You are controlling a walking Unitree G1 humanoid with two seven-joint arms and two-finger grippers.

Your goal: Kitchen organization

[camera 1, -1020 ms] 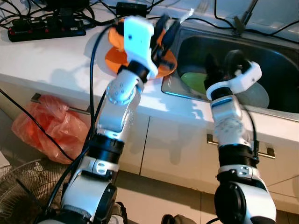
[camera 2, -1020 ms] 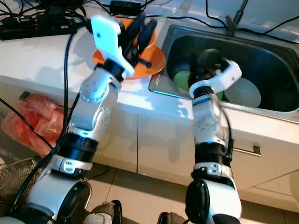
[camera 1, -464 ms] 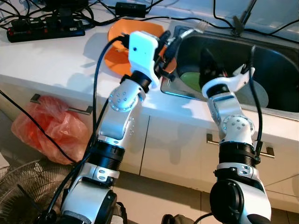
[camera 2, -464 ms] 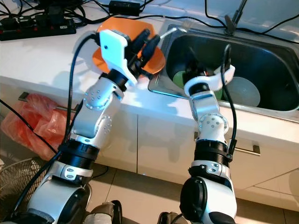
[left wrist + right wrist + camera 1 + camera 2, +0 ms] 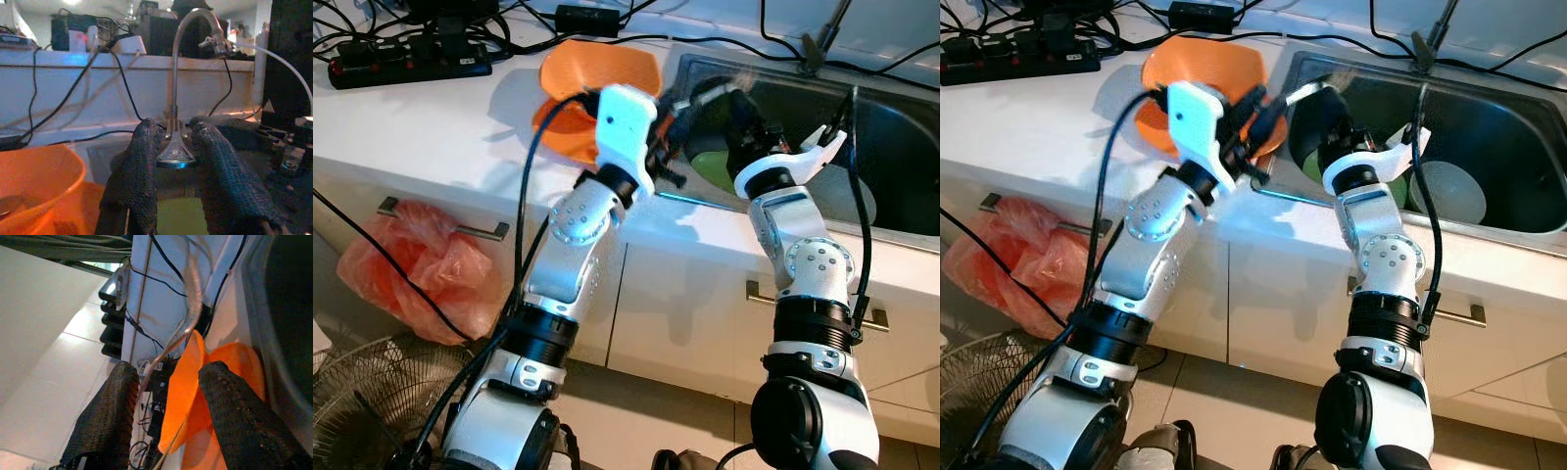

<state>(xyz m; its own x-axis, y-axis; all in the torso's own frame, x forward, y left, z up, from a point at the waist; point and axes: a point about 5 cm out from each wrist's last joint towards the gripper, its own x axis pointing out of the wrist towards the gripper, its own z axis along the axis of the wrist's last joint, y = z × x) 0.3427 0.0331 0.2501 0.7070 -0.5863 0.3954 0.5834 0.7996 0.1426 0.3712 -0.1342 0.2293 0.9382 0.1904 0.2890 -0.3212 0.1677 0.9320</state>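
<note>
My left gripper (image 5: pixel 677 96) hovers over the sink's left rim, shut on a silver fork (image 5: pixel 710 86). The fork's handle end (image 5: pixel 174 152) sits between the two black fingers (image 5: pixel 142 171) in the left wrist view. My right gripper (image 5: pixel 736 98) is raised from the sink (image 5: pixel 901 117) and turned toward the fork. Its fingers (image 5: pixel 234 421) stand apart, with the blurred silver fork (image 5: pixel 193 298) between them. An orange bowl (image 5: pixel 597 69) leans over an orange plate (image 5: pixel 563 137) on the white counter (image 5: pixel 411 127), just behind my left wrist.
A green plate (image 5: pixel 713 166) and a white plate (image 5: pixel 1449 191) lie in the sink. A power strip (image 5: pixel 411 61) and cables run along the counter's back. A red plastic bag (image 5: pixel 411 264) hangs from a cabinet handle and a wire fan grille (image 5: pixel 362 392) sits on the floor at the left.
My left gripper has carried the fork down and right to the sink's rim. My right gripper has risen out of the sink and swung left to meet the fork.
</note>
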